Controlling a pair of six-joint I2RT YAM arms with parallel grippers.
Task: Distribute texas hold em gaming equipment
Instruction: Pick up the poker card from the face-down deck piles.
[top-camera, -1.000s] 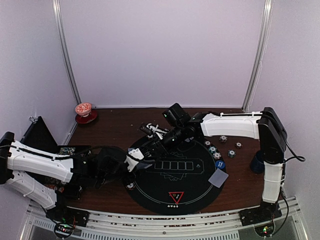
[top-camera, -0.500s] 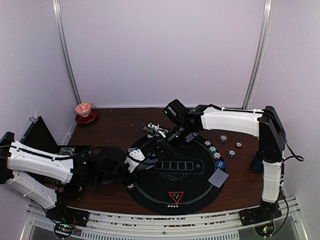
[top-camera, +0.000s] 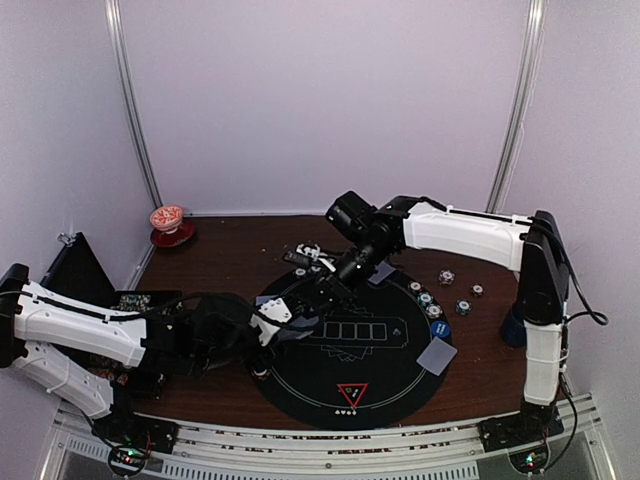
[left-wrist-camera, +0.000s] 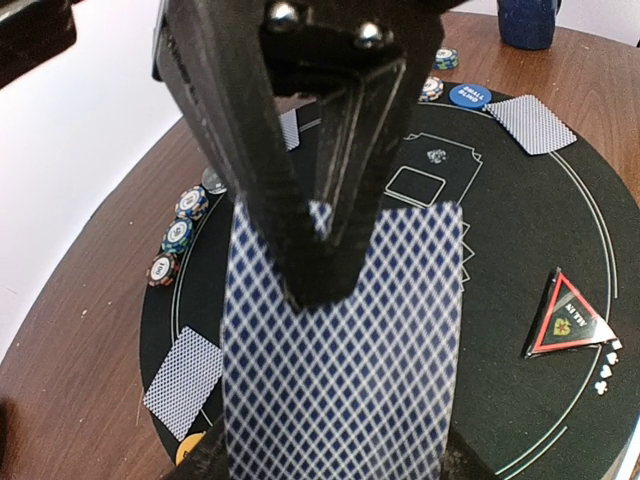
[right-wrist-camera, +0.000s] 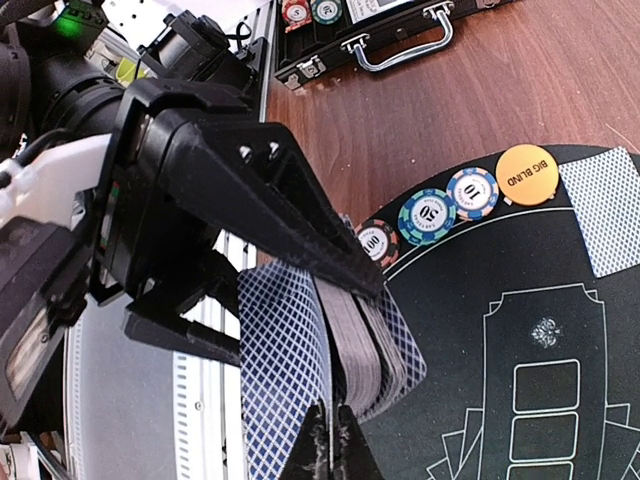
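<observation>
Holding the deck (left-wrist-camera: 340, 370) of grey-blue-backed cards above the left part of the round black mat (top-camera: 400, 385), my left gripper (left-wrist-camera: 330, 462) is clamped on the stack from both sides. The cards are fanned a little. My right gripper (right-wrist-camera: 325, 445) comes in from the mat's far side, its fingers pressed fully together with the tips on the top card of the deck. I cannot tell whether that card is actually pinched between them.

On the mat's left rim I see three poker chips (right-wrist-camera: 430, 215) in a touching row. The orange button (right-wrist-camera: 527, 172) is just beside them, and next to it lies a face-down card (right-wrist-camera: 600, 205). On the mat's right rim lie another row of chips (top-camera: 425, 298), the blue button (left-wrist-camera: 468, 95) and a second face-down card (left-wrist-camera: 530, 122). The red triangle marker (top-camera: 352, 393) sits on the mat at its near edge, apex toward the arm bases.

Off the mat to the right, a few loose chips (top-camera: 463, 307) lie on the wooden table (top-camera: 220, 260), and the dark blue mug (top-camera: 515, 325) stands near the mat's right rim. Left of the mat is a black case (right-wrist-camera: 400, 45) with a metal handle. Well to the mat's far left, the red-and-white cup (top-camera: 167, 222) sits on its saucer.
</observation>
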